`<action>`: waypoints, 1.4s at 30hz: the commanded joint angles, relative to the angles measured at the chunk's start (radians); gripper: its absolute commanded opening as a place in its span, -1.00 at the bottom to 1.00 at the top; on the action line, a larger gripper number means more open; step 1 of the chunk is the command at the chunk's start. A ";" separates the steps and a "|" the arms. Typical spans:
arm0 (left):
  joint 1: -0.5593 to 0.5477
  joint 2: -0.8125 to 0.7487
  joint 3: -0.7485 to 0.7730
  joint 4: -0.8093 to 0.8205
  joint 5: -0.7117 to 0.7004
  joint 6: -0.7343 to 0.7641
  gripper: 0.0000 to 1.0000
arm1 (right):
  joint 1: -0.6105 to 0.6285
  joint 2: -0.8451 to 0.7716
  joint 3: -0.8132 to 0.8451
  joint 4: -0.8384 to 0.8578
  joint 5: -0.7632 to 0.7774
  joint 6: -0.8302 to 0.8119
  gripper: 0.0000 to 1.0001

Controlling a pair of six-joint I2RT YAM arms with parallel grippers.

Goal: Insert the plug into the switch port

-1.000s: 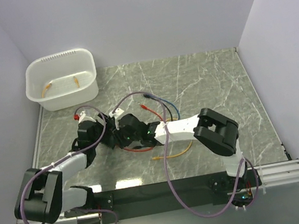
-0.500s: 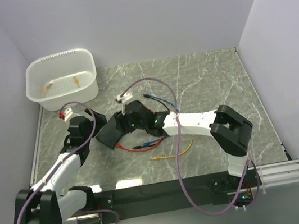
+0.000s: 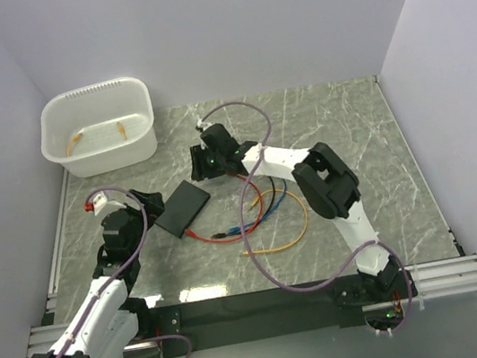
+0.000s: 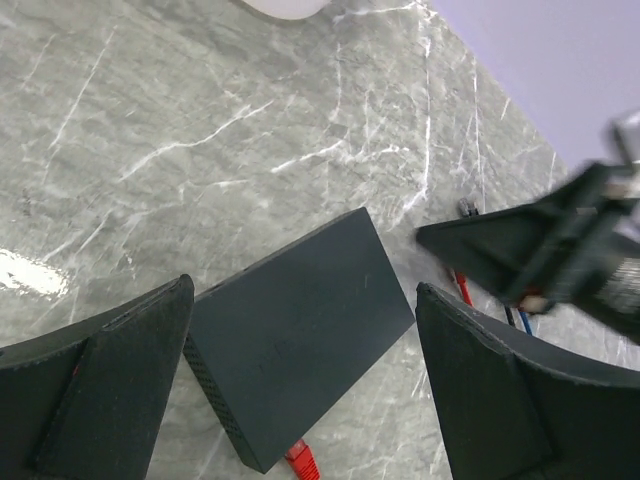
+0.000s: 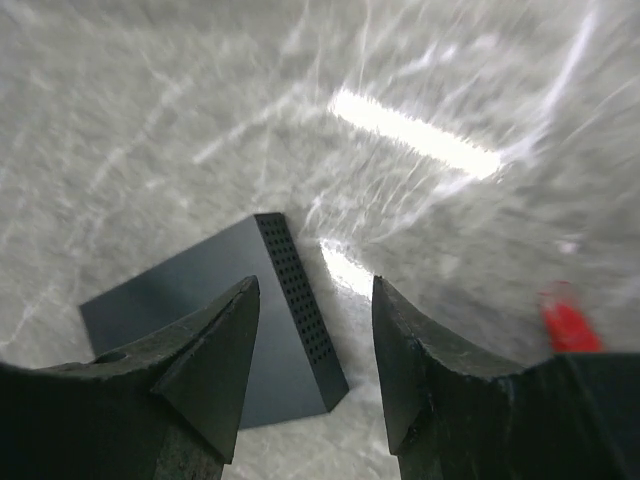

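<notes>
We see the switch (image 3: 182,207) lying flat on the marble table (image 3: 339,127), left of centre and turned diagonally, with nothing resting on its dark top. Our left gripper (image 3: 144,203) sits just beside the switch's left side. In the left wrist view its jaws are spread wide, one finger (image 4: 100,385) on each side of the picture, and the switch (image 4: 300,320) lies on the table between and beyond them, gripped by neither. A red plug (image 4: 300,462) lies against the near edge of the switch in that view, but we cannot tell whether it is seated in a port. Our right gripper (image 3: 203,161) is just past the switch's far corner. In the right wrist view its jaws stand partly apart with nothing held between them, and the switch (image 5: 180,300), with its perforated side wall, lies below them. A red cable (image 3: 212,238) curves away from the switch's near edge. A blue cable (image 3: 270,206) and an orange cable (image 3: 293,238) are looped on the table to the right of it. The white tub (image 3: 93,91) stands in the far left corner, well apart from the switch. It holds a couple of small orange-tinted items that are too small for us to identify.
</notes>
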 commanded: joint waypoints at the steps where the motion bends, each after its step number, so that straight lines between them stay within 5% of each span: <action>1: 0.007 0.006 0.013 0.034 0.041 0.034 0.99 | 0.018 0.061 0.090 -0.073 -0.078 0.060 0.11; 21: 0.013 -0.095 -0.013 -0.032 0.000 0.015 0.99 | 0.141 0.170 0.186 -0.008 -0.107 0.086 0.14; 26: 0.013 -0.111 -0.033 -0.026 -0.074 -0.005 0.99 | 0.144 0.069 0.132 0.029 -0.032 0.013 0.52; 34: 0.014 -0.158 -0.050 -0.086 -0.187 -0.066 0.99 | 0.133 -0.249 -0.174 0.109 0.173 -0.100 0.60; 42: 0.016 -0.054 -0.016 -0.040 -0.057 -0.005 0.99 | -0.003 -0.352 -0.282 0.046 0.289 -0.109 0.58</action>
